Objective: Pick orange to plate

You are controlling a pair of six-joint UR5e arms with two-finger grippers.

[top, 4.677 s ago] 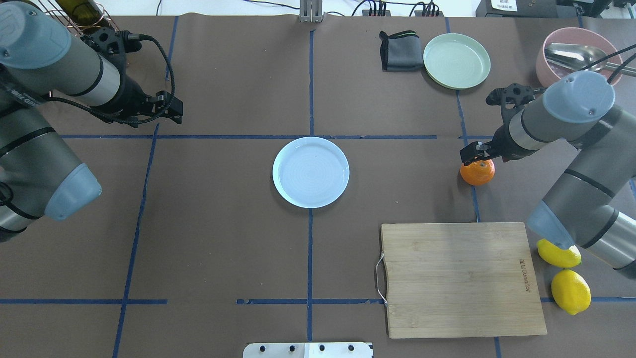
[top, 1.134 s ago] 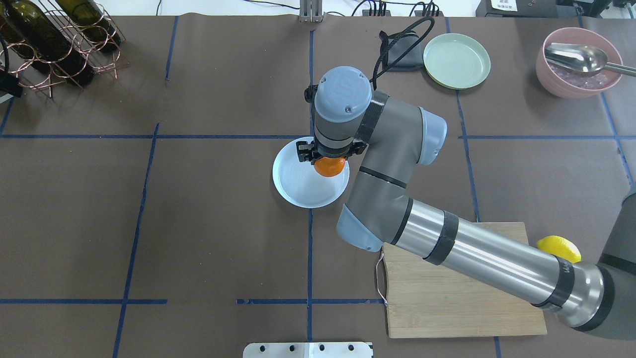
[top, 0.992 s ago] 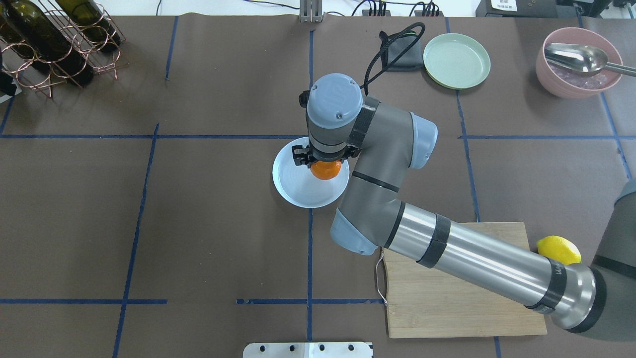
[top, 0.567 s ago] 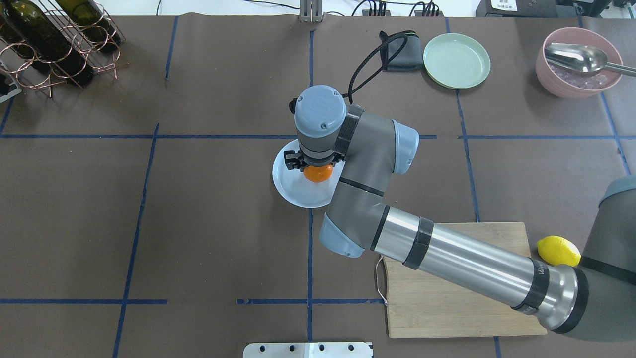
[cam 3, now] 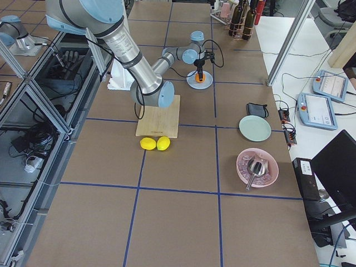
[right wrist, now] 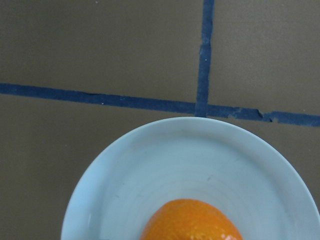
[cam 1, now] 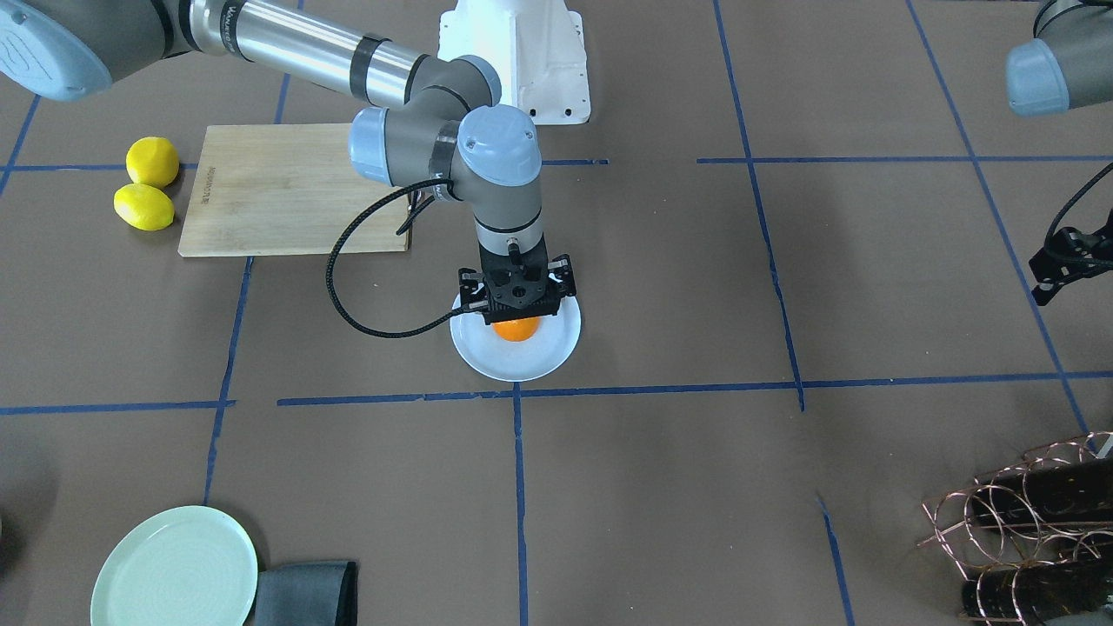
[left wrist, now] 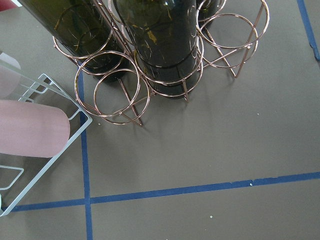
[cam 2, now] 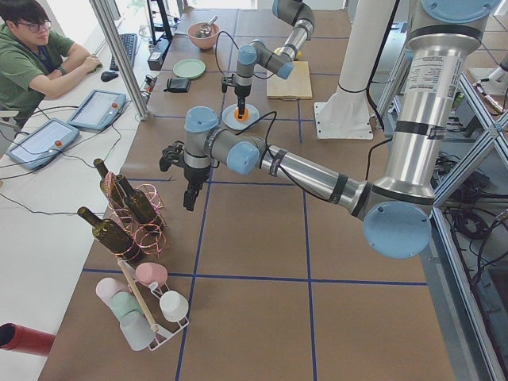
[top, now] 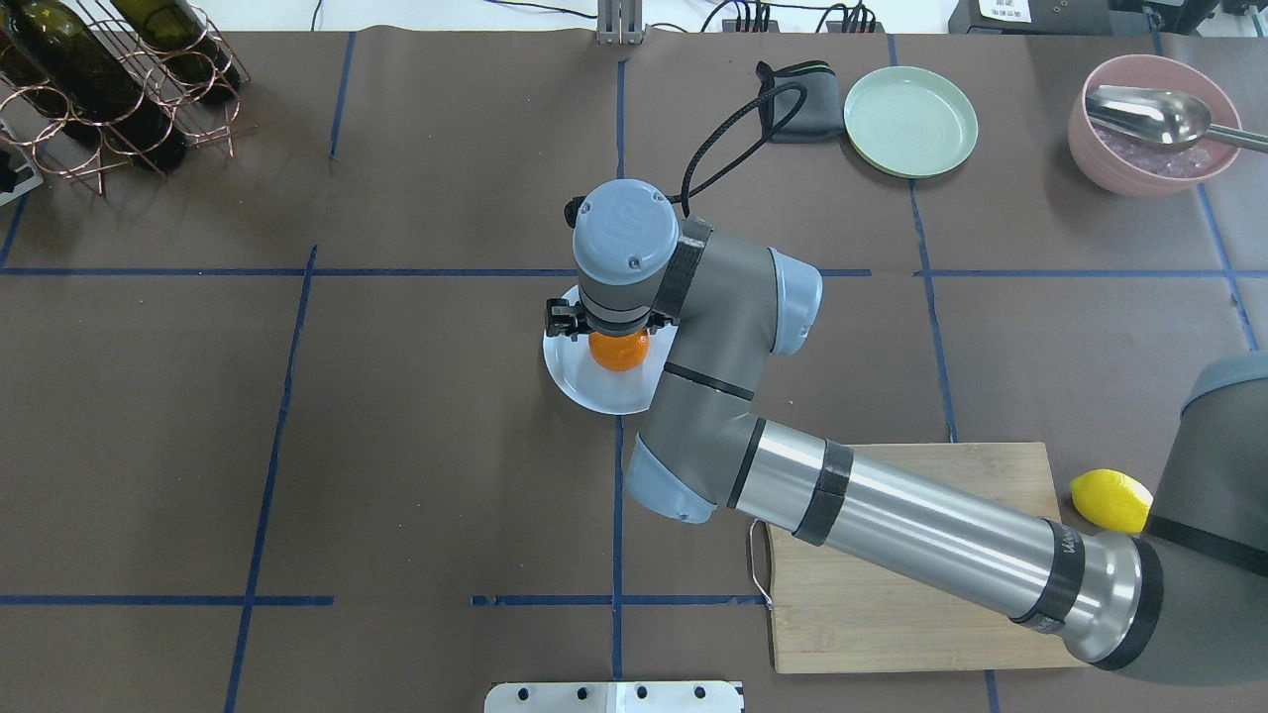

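Note:
The orange (top: pixel 618 353) hangs in my right gripper (top: pixel 606 332), which is spread wide around it from above, over the middle of the pale bluish-white plate (top: pixel 580 381). From the front view the gripper (cam 1: pixel 516 306) covers the fruit's top and the orange (cam 1: pixel 515 329) shows just below it, low over the plate (cam 1: pixel 522 361). The right wrist view has the orange (right wrist: pixel 192 220) at its bottom edge over the plate (right wrist: pixel 150 165); whether they touch I cannot tell. My left gripper (cam 1: pixel 1048 278) hovers far off beside the wine rack, its fingers unclear.
A wooden cutting board (top: pixel 892 629) lies under my right forearm, with two lemons (cam 1: pixel 148 184) beside it. A mint-green plate (top: pixel 910 121), a grey cloth (top: pixel 807 104) and a pink bowl with a spoon (top: pixel 1149 129) stand at the back right. A copper wine rack (top: pixel 109 79) is back left.
My right arm has lifted the orange from the table's right side, carried it to the plate, and over the last second shifted it left toward the plate's centre. The left arm has withdrawn to the left.

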